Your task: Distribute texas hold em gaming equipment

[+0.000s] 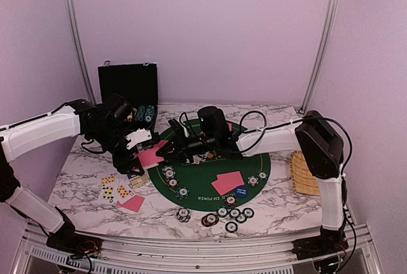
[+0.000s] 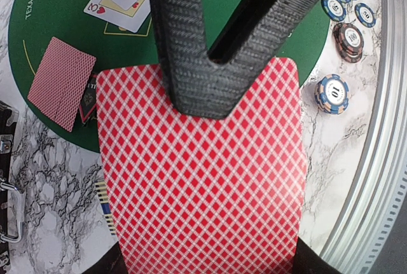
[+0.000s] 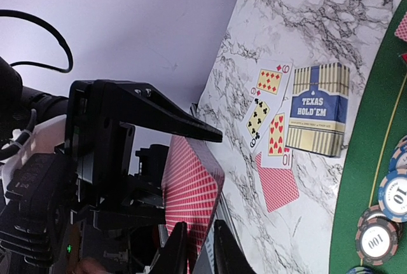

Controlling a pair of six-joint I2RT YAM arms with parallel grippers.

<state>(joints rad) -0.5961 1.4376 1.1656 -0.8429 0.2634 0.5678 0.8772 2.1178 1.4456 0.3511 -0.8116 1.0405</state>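
My left gripper [image 1: 137, 153] grips a deck of red-backed cards [image 1: 151, 156], held above the table's left side; the deck fills the left wrist view [image 2: 203, 178]. My right gripper [image 1: 170, 150] is closing over the deck's face; in the right wrist view the cards [image 3: 191, 191] stand between the left gripper's fingers. The right gripper's black fingers [image 2: 191, 45] lie over the deck in the left wrist view. Poker chips [image 1: 229, 213] and red-backed cards [image 1: 227, 182] lie on the green mat [image 1: 203, 188].
A black chip case [image 1: 129, 89] stands open at the back left. A wicker basket [image 1: 304, 173] sits at the right. Face-up cards [image 1: 114, 188], a card box [image 3: 318, 109] and one red-backed card [image 1: 133, 203] lie left of the mat. A blue button [image 1: 240, 191] is on the mat.
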